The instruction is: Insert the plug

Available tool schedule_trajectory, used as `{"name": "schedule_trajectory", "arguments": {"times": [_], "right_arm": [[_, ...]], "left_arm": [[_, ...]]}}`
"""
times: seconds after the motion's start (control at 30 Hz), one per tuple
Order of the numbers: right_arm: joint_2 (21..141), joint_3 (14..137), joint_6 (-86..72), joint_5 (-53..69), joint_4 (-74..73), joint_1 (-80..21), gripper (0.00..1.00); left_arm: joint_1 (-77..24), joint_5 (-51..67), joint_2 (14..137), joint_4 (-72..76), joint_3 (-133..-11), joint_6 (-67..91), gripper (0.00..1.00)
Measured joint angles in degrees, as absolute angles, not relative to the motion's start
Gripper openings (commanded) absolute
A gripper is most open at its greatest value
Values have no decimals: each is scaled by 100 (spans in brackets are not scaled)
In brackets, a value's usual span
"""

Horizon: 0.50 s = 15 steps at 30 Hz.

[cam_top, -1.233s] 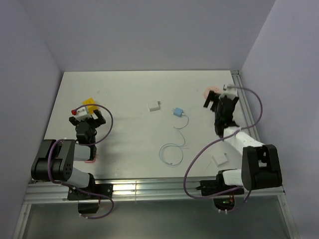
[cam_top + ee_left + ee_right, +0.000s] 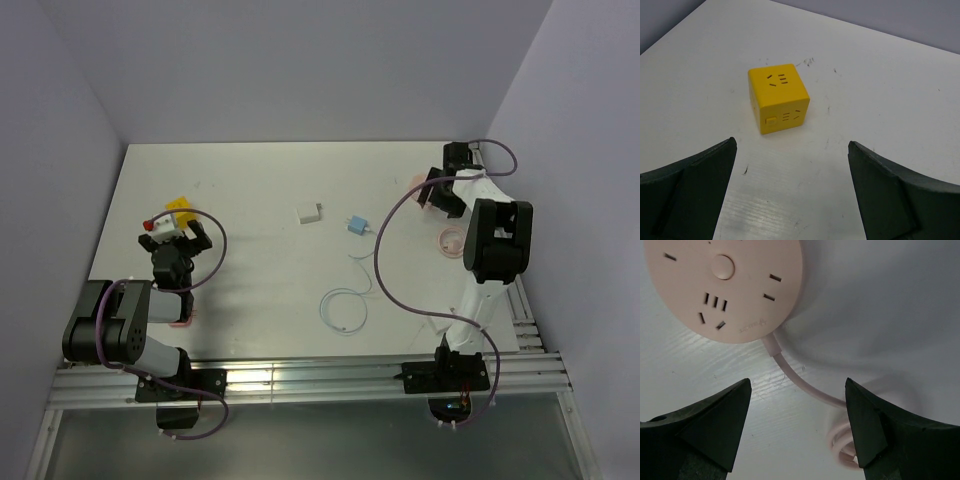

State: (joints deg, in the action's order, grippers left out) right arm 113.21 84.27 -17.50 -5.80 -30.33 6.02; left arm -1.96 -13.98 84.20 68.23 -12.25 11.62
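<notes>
Top external: plug near white adapter

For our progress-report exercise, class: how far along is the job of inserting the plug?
Nothing looks done: the blue plug lies loose on the table. In hand: the right claw hangs open by the pink socket; the left claw, open, faces the yellow cube. Left: picking up and inserting the plug.

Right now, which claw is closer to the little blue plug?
The right claw. It hovers over the far right side, a short way right of the plug. The left claw is far off to the plug's left, by the yellow cube.
</notes>
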Motion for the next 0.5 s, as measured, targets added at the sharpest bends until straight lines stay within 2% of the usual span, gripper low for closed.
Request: {"name": "schedule_trajectory", "arguments": {"times": [0.1, 0.2, 0.33, 0.4, 0.43, 0.5], "right_arm": [[11583, 8484, -1699, -464, -3109, 633, 79], [11690, 8510, -1678, -362, -3131, 633, 72], [11695, 8508, -1678, -235, -3133, 628, 54], [11695, 8490, -1680, -226, -3138, 600, 50], [11695, 8468, -1684, -239, -3133, 574, 42], [11695, 8429, -1675, -266, -3118, 447, 36]], "left_arm": [[-196, -1400, 8420, 6823, -1225, 1162, 100], [-196, -1400, 8420, 6823, -1225, 1162, 100], [-196, -1400, 8420, 6823, -1225, 1162, 100], [-196, -1400, 8420, 6823, -1225, 1162, 99], [-196, -1400, 8420, 6823, -1225, 1162, 99], [-196, -1400, 8420, 6823, -1225, 1162, 99]]}}
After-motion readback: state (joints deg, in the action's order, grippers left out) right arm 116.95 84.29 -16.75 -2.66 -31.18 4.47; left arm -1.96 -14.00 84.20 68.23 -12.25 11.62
